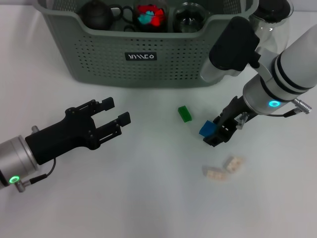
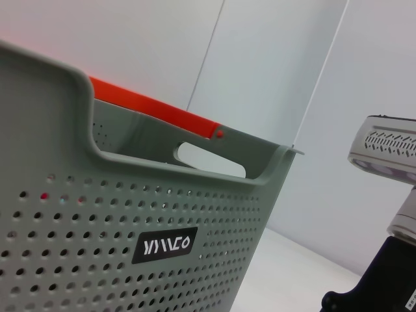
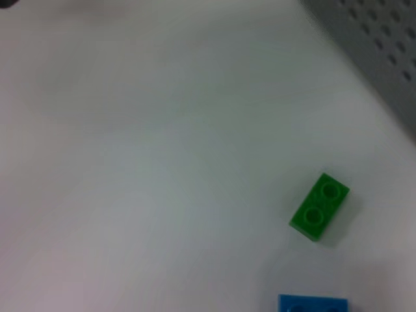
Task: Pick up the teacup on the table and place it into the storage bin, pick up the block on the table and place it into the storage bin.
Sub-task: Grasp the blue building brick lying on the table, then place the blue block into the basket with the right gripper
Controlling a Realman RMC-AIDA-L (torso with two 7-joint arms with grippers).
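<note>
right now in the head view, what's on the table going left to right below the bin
left end effector → green block → blue block at the right end effector → two pale blocks

White table [image 1: 148, 198], clear glass pitcher [image 1: 270, 22] at back right, red strip [image 2: 156, 107] behind the perforated wall

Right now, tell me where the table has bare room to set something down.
Bare: between the left gripper and green block, and in front of the left gripper. Crowded: around the right gripper, with the blue block and beige blocks.
</note>
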